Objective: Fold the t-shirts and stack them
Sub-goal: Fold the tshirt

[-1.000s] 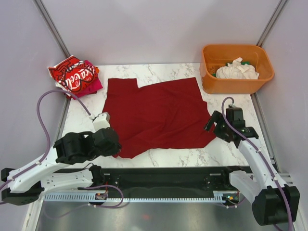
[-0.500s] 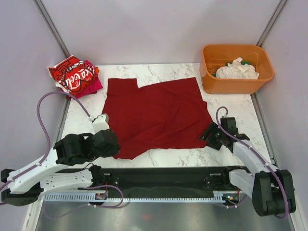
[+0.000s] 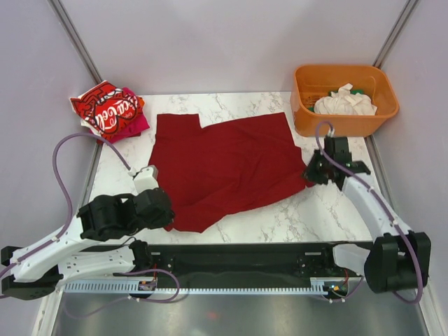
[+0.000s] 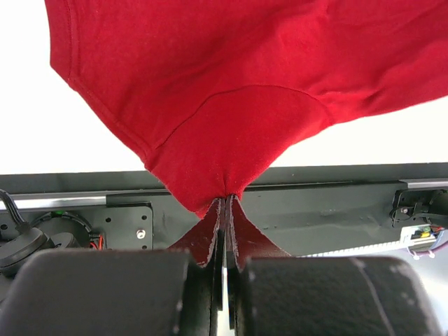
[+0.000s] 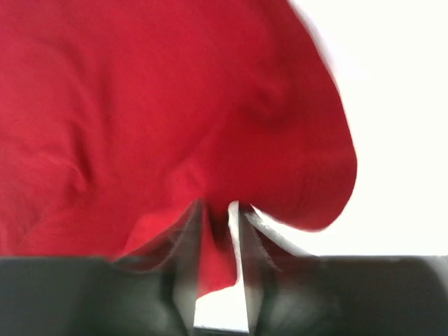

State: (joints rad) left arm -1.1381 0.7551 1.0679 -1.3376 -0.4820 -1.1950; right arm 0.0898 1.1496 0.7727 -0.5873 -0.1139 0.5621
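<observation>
The plain dark red t-shirt lies spread over the middle of the marble table. My left gripper is shut on its near left corner, and the left wrist view shows the cloth pinched tight between the jaws. At the shirt's right edge, my right gripper is letting go of the near right corner, which is drawn up off the table. The blurred right wrist view shows red cloth running down between the jaws of that gripper. A bright red lettered t-shirt rests on a magenta one at the back left.
An orange tub stands at the back right holding a white t-shirt. A black rail runs along the near table edge between the arm bases. Grey walls close in the left and right sides.
My right gripper dropped onto the shirt's near right corner, closed on it and pulled it back towards the tub. The near hem now slants. The left arm stayed put.
</observation>
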